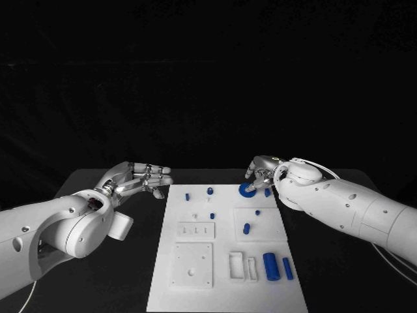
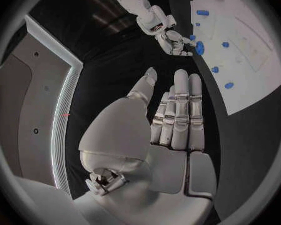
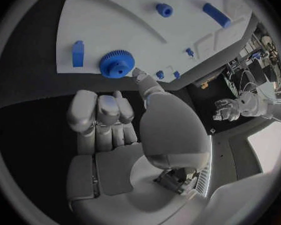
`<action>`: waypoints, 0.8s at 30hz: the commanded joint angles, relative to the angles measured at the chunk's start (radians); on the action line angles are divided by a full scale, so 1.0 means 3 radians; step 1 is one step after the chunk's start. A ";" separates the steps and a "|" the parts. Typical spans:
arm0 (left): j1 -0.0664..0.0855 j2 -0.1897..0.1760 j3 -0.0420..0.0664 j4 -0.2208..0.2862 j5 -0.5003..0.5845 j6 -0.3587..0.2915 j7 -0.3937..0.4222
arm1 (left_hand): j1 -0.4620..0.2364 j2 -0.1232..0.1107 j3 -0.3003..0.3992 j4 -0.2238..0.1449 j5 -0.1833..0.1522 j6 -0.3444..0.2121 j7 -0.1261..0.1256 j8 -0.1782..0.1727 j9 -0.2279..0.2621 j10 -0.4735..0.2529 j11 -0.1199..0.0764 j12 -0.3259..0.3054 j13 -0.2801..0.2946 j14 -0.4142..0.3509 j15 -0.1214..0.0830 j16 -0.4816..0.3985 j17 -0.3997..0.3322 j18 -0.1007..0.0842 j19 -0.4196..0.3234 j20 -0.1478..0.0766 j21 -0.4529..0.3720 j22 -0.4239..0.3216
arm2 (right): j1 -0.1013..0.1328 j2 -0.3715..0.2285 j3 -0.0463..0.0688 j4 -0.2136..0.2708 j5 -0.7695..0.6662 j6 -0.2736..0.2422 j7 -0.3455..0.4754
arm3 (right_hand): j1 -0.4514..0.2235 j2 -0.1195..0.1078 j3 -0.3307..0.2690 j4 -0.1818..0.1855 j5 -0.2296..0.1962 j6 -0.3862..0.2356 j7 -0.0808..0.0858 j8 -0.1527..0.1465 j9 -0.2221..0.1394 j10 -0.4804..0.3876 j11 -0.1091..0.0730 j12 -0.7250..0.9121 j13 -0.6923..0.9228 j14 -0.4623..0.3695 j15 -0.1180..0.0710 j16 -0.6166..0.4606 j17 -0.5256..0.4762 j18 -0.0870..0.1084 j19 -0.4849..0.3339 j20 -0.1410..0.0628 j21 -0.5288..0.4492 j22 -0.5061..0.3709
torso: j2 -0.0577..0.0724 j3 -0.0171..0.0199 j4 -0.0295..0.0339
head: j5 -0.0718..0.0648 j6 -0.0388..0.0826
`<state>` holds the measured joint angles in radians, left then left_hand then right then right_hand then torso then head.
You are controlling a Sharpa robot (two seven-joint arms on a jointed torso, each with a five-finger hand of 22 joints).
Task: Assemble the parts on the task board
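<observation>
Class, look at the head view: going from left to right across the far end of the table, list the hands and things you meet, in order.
Left hand, open above the black table → far edge of the white task board → blue gear → right hand, its fingers at the gear.

Matt white task board (image 1: 265,287), black table (image 1: 105,287)

task board (image 1: 229,287) near edge cut off

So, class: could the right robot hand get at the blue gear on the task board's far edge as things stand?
Probably yes: the right robot hand is already at the blue gear, a fingertip by its rim, and nothing lies between them on the task board.
</observation>
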<state>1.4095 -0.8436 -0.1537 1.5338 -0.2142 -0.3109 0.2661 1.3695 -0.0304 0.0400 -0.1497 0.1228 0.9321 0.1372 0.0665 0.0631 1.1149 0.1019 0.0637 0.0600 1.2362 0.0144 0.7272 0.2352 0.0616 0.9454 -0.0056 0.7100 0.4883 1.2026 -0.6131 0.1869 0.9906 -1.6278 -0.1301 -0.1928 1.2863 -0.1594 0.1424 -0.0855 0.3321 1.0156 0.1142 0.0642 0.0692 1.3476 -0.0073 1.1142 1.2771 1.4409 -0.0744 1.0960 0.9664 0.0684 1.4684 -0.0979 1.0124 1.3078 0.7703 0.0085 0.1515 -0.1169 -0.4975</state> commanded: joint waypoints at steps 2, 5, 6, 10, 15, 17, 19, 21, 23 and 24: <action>0.0004 0.0006 0.0003 0.0005 -0.0003 0.0048 0.0050 | 0.0004 -0.0033 0.0004 0.0020 0.0009 -0.0024 0.0002 0.0001 -0.0004 0.0013 0.0006 -0.0004 -0.0001 -0.0005 0.0001 0.0011 0.0004 0.0015 0.0024 0.0009 -0.0014 -0.0005 | -0.0004 0.0015 -0.0001 -0.0021 -0.0097 0.0121 -0.0063 | 0.0029 0.0009 0.0000 0.0017 -0.0020 -0.0005 -0.0007 -0.0003 -0.0004 -0.0005 0.0027 -0.0012 0.0005 0.0009 0.0009 -0.0012 0.0011 0.0040 0.0093 0.0026 0.0021 0.0429 | -0.0002 0.0002 -0.0003 | 0.0001 -0.0007; 0.0004 0.0005 0.0003 0.0005 -0.0004 0.0049 0.0048 | 0.0004 -0.0033 0.0004 0.0020 0.0009 -0.0024 0.0002 0.0001 -0.0004 0.0013 0.0006 -0.0004 -0.0001 -0.0005 0.0001 0.0011 0.0004 0.0015 0.0024 0.0009 -0.0014 -0.0005 | -0.0008 0.0022 -0.0002 -0.0038 -0.0112 0.0133 -0.0073 | 0.0056 0.0016 0.0081 -0.0011 -0.0098 0.0003 -0.0006 -0.0004 -0.0005 -0.0003 0.0027 -0.0009 0.0011 0.0010 0.0009 -0.0015 0.0020 0.0038 0.0090 0.0026 0.0036 0.0431 | -0.0003 0.0003 -0.0003 | 0.0004 -0.0009; 0.0004 0.0005 0.0003 0.0005 -0.0004 0.0048 0.0048 | 0.0004 -0.0033 0.0004 0.0020 0.0009 -0.0024 0.0002 0.0001 -0.0004 0.0013 0.0006 -0.0004 -0.0001 -0.0005 0.0001 0.0011 0.0004 0.0015 0.0024 0.0009 -0.0014 -0.0005 | -0.0010 0.0025 -0.0003 -0.0045 -0.0116 0.0135 -0.0075 | 0.0045 0.0008 0.0112 -0.0017 -0.0103 0.0004 -0.0006 -0.0005 -0.0006 -0.0003 0.0027 -0.0011 0.0011 0.0010 0.0009 -0.0013 0.0027 0.0038 0.0089 0.0025 0.0043 0.0432 | -0.0003 0.0003 -0.0003 | 0.0003 -0.0009; 0.0004 0.0003 0.0003 0.0005 -0.0005 0.0049 0.0046 | 0.0016 -0.0031 0.0012 0.0027 0.0014 -0.0025 0.0004 0.0005 -0.0003 0.0014 0.0007 -0.0005 -0.0001 -0.0004 0.0000 0.0015 0.0005 0.0016 0.0027 0.0007 -0.0011 -0.0005 | -0.0019 0.0039 -0.0006 -0.0069 -0.0125 0.0133 -0.0078 | 0.0037 0.0010 0.0141 -0.0029 -0.0104 0.0009 -0.0006 -0.0004 -0.0005 -0.0004 0.0026 -0.0010 0.0014 0.0012 0.0009 -0.0015 0.0033 0.0039 0.0087 0.0025 0.0044 0.0431 | -0.0001 0.0003 -0.0003 | 0.0002 -0.0011; 0.0004 0.0002 0.0003 0.0007 -0.0007 0.0050 0.0046 | 0.0016 -0.0031 0.0012 0.0027 0.0014 -0.0025 0.0004 0.0005 -0.0003 0.0014 0.0007 -0.0005 -0.0001 -0.0004 0.0000 0.0015 0.0005 0.0016 0.0027 0.0007 -0.0011 -0.0005 | -0.0027 0.0056 -0.0008 -0.0093 -0.0130 0.0117 -0.0077 | 0.0032 0.0013 0.0238 -0.0065 -0.0085 0.0018 -0.0004 -0.0004 -0.0006 -0.0004 0.0026 -0.0012 0.0018 0.0014 0.0007 -0.0021 0.0042 0.0039 0.0083 0.0024 0.0052 0.0431 | -0.0001 0.0004 0.0001 | 0.0002 -0.0015; 0.0004 0.0002 0.0003 0.0008 -0.0007 0.0051 0.0045 | 0.0018 -0.0029 0.0012 0.0028 0.0014 -0.0013 0.0006 0.0007 -0.0002 0.0014 0.0007 -0.0004 -0.0001 -0.0003 -0.0001 0.0017 0.0006 0.0017 0.0026 0.0007 -0.0007 -0.0004 | -0.0029 0.0064 -0.0010 -0.0106 -0.0137 0.0109 -0.0074 | 0.0010 0.0011 0.0324 -0.0102 -0.0085 0.0023 -0.0005 -0.0005 -0.0007 -0.0004 0.0024 -0.0014 0.0018 0.0015 0.0006 -0.0025 0.0045 0.0039 0.0081 0.0024 0.0052 0.0430 | 0.0001 0.0003 0.0003 | -0.0001 -0.0014; 0.0004 0.0003 0.0003 0.0009 -0.0008 0.0052 0.0044 | 0.0018 -0.0029 0.0012 0.0028 0.0014 -0.0013 0.0006 0.0007 -0.0002 0.0014 0.0007 -0.0004 -0.0001 -0.0003 -0.0001 0.0017 0.0006 0.0017 0.0026 0.0007 -0.0007 -0.0004 | -0.0030 0.0075 -0.0015 -0.0125 -0.0142 0.0107 -0.0071 | 0.0003 0.0014 0.0342 -0.0111 -0.0106 0.0030 -0.0006 -0.0005 -0.0007 -0.0004 0.0023 -0.0015 0.0018 0.0014 0.0006 -0.0028 0.0043 0.0039 0.0080 0.0024 0.0052 0.0430 | 0.0000 0.0001 0.0002 | -0.0003 -0.0016; 0.0004 0.0005 0.0003 0.0011 -0.0009 0.0054 0.0043 | 0.0019 -0.0029 0.0012 0.0027 0.0014 -0.0004 0.0009 0.0008 -0.0002 0.0015 0.0007 -0.0004 -0.0001 -0.0004 -0.0001 0.0017 0.0006 0.0017 0.0026 0.0006 -0.0006 -0.0003 | -0.0031 0.0086 -0.0022 -0.0142 -0.0145 0.0106 -0.0068 | -0.0003 0.0014 0.0343 -0.0111 -0.0128 0.0029 -0.0006 -0.0005 -0.0007 -0.0004 0.0024 -0.0016 0.0018 0.0015 0.0007 -0.0028 0.0044 0.0039 0.0080 0.0024 0.0054 0.0430 | 0.0000 0.0001 0.0001 | -0.0002 -0.0017; 0.0004 0.0005 0.0003 0.0013 -0.0009 0.0055 0.0043 | 0.0019 -0.0029 0.0012 0.0027 0.0014 -0.0004 0.0009 0.0008 -0.0002 0.0015 0.0007 -0.0004 -0.0001 -0.0004 -0.0001 0.0017 0.0006 0.0017 0.0026 0.0006 -0.0006 -0.0003 | -0.0033 0.0093 -0.0027 -0.0153 -0.0147 0.0106 -0.0065 | -0.0012 0.0010 0.0338 -0.0109 -0.0137 0.0033 -0.0007 -0.0004 -0.0006 -0.0004 0.0024 -0.0015 0.0019 0.0014 0.0007 -0.0030 0.0043 0.0039 0.0079 0.0024 0.0050 0.0429 | 0.0000 0.0002 0.0001 | 0.0000 -0.0020; 0.0004 0.0005 0.0003 0.0014 -0.0009 0.0055 0.0043 | 0.0019 -0.0029 0.0012 0.0027 0.0014 -0.0004 0.0009 0.0008 -0.0002 0.0015 0.0007 -0.0004 -0.0001 -0.0004 -0.0001 0.0017 0.0006 0.0017 0.0026 0.0006 -0.0006 -0.0003 | -0.0034 0.0097 -0.0030 -0.0158 -0.0147 0.0105 -0.0063 | -0.0012 0.0009 0.0337 -0.0109 -0.0137 0.0033 -0.0007 -0.0004 -0.0006 -0.0004 0.0024 -0.0015 0.0018 0.0014 0.0007 -0.0030 0.0043 0.0039 0.0079 0.0024 0.0050 0.0429 | 0.0000 0.0003 0.0000 | 0.0003 -0.0022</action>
<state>1.4096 -0.8439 -0.1537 1.5352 -0.2149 -0.3090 0.2666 1.3735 -0.0342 0.0441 -0.1456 0.1228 0.9321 0.1372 0.0666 0.0632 1.1149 0.1020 0.0637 0.0600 1.2363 0.0145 0.7271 0.2361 0.0617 0.9454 -0.0056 0.7101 0.4885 1.1931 -0.5856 0.1786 0.9447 -1.6556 -0.1093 -0.2117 1.2914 -0.1543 0.2406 -0.1200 0.2973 1.0190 0.1108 0.0641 0.0681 1.3474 -0.0072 1.1141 1.2817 1.4409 -0.0744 1.0919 0.9785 0.0685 1.4683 -0.0979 1.0227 1.3076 0.7702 0.0093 0.1516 -0.1173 -0.5028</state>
